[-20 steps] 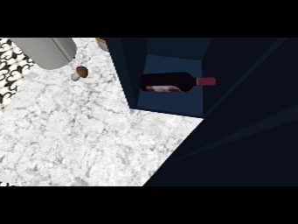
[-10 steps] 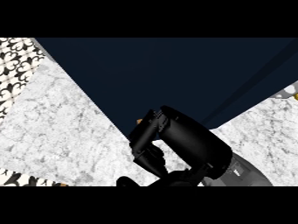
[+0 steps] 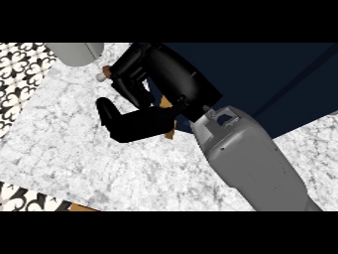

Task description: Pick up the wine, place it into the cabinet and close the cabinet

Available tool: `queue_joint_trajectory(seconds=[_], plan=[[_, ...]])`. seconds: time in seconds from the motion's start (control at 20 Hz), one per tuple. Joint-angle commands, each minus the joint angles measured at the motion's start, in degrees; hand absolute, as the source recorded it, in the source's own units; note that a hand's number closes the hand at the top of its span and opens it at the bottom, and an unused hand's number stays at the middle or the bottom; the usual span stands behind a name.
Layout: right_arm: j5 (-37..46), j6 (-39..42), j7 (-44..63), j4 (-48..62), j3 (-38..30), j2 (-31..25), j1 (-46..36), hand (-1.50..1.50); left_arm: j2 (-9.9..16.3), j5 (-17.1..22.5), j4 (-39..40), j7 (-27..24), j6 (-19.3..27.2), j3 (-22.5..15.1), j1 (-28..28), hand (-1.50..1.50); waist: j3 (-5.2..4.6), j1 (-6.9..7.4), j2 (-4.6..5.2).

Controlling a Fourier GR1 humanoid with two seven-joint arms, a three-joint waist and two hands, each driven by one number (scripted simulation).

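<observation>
One grey forearm [image 3: 248, 161] comes in from the lower right of the head view and runs up and to the left, broad near the bottom edge and narrowing to the wrist near the middle. By its place at the view's right it reads as the right arm. At its far end sits the black right hand [image 3: 164, 82], its back turned up toward the view. The fingers [image 3: 126, 89] bend down and to the left, curled under the palm, and the thumb [image 3: 128, 124] juts out to the lower left, also bent.
</observation>
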Motion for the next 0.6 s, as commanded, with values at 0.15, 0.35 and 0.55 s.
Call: queue_joint_trajectory(seconds=[0.15, 0.35, 0.55], plan=[[-1.7, -2.4, -2.5, 16.5, -5.9, 0.1, -12.4, 1.50, -0.5, -0.1, 0.9, 0.8, 0.4, 0.1, -2.1, 1.50, 0.24, 0.38, 0.90], [-6.4, -3.4, -2.8, 20.9, -8.6, 0.1, -14.1, 1.50, -1.0, -0.4, 0.8, 0.6, 0.1, -0.4, -2.1, 1.50, 0.33, 0.43, 0.91], [-8.9, -5.2, -3.5, 23.1, -10.1, -1.0, -13.4, 1.50, -0.9, -0.1, 1.6, 0.9, 0.2, 0.2, -2.1, 1.50, 0.42, -0.89, 0.79]])
